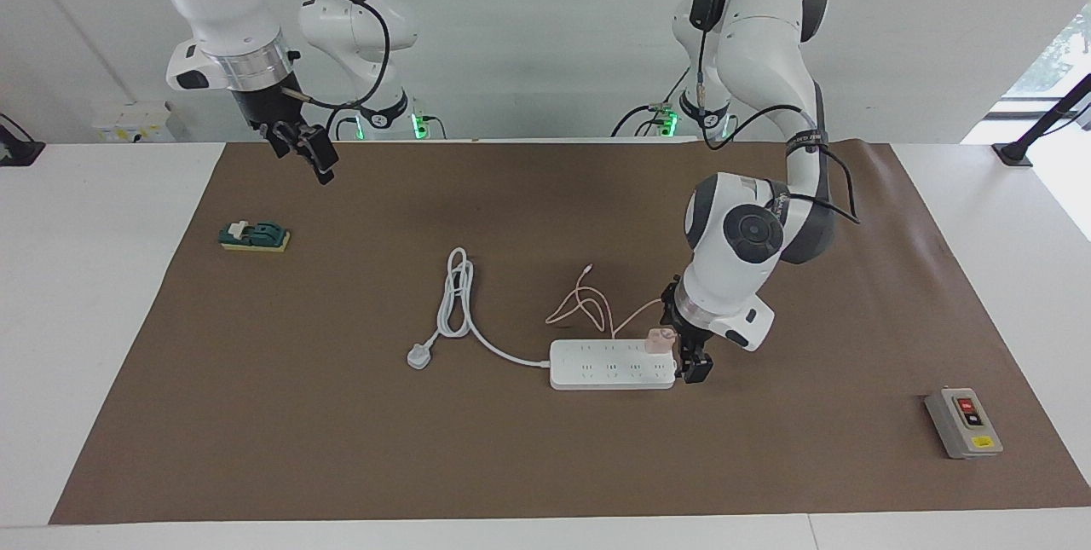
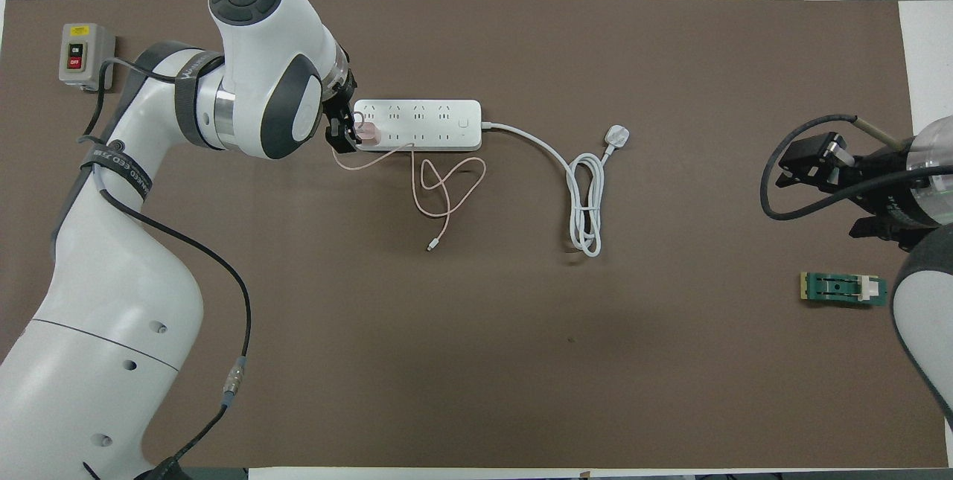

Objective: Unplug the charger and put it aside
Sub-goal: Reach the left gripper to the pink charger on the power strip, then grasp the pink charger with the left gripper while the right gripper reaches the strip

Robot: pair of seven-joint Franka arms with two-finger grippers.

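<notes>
The pale pink charger (image 1: 658, 340) (image 2: 370, 135) is plugged into the white power strip (image 1: 609, 364) (image 2: 424, 125), in the socket at the strip's end toward the left arm. Its thin pink cable (image 1: 588, 307) (image 2: 447, 190) loops on the mat nearer to the robots. My left gripper (image 1: 692, 360) (image 2: 345, 129) is low at that end of the strip, right beside the charger, with its fingers apart. I cannot tell whether they touch the charger. My right gripper (image 1: 308, 151) (image 2: 811, 160) waits in the air over the mat's end by its own base.
The strip's thick white cord (image 1: 456, 298) (image 2: 588, 197) lies coiled toward the right arm's end, its plug (image 1: 418, 356) (image 2: 618, 136) loose on the brown mat (image 1: 341, 448). A green and yellow block (image 1: 254, 236) (image 2: 843, 289) lies below the right gripper. A grey switch box (image 1: 963, 422) (image 2: 83, 54) sits at the left arm's end.
</notes>
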